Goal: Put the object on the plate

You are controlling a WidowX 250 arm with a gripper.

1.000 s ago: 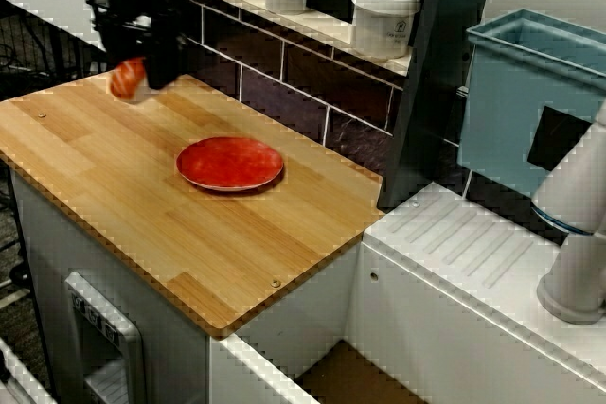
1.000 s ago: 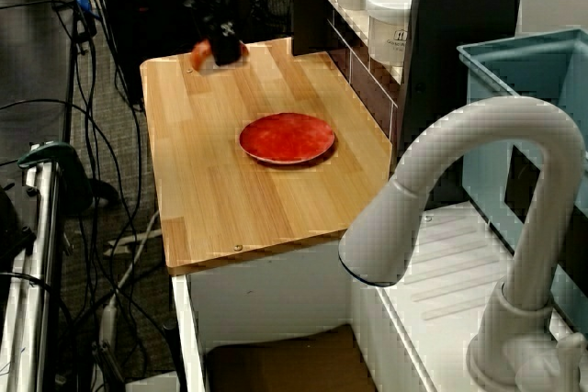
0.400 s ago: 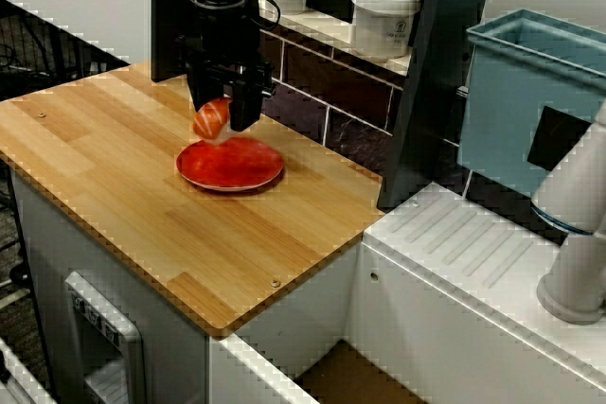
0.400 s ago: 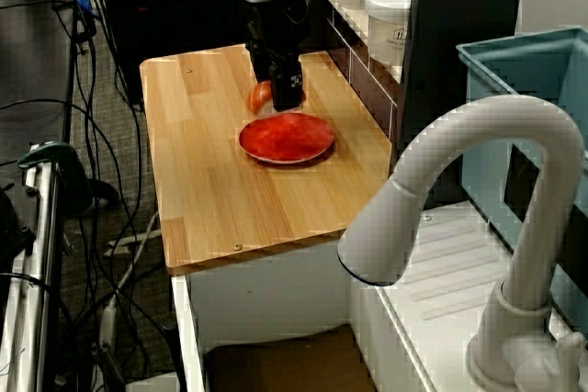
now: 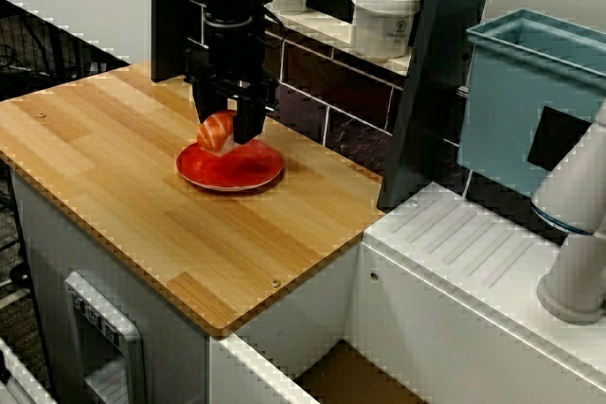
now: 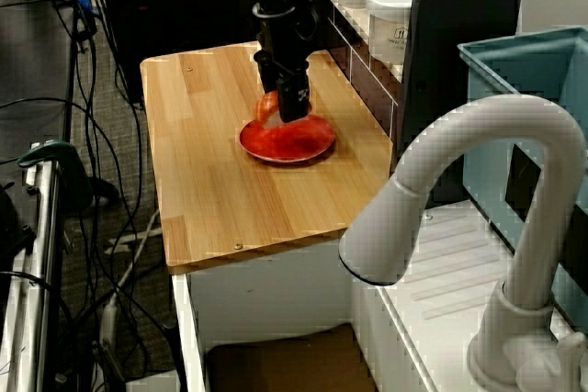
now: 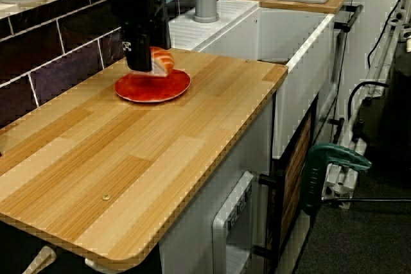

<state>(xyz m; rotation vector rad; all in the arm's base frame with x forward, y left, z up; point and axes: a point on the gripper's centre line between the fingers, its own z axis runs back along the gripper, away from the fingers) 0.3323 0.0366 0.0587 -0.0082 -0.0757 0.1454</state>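
Orange-topped sushi [image 5: 217,131] held clamped in the end effector [image 5: 230,126], directly over the plate's [image 5: 248,174] rear-left portion, just above its surface; contact not clear. Plate lies straight below on the bench [image 5: 142,196]. Coming move reads as short lowering, then release.

Sushi [image 5: 217,132]: small salmon nigiri, orange striped top on white rice, tilted, held between the black jaws just above the plate; contact with the plate could not be told. Plate [image 5: 248,174]: round, glossy red, shallow-rimmed, lay flat on the wooden counter [image 5: 123,196], near the back wall.
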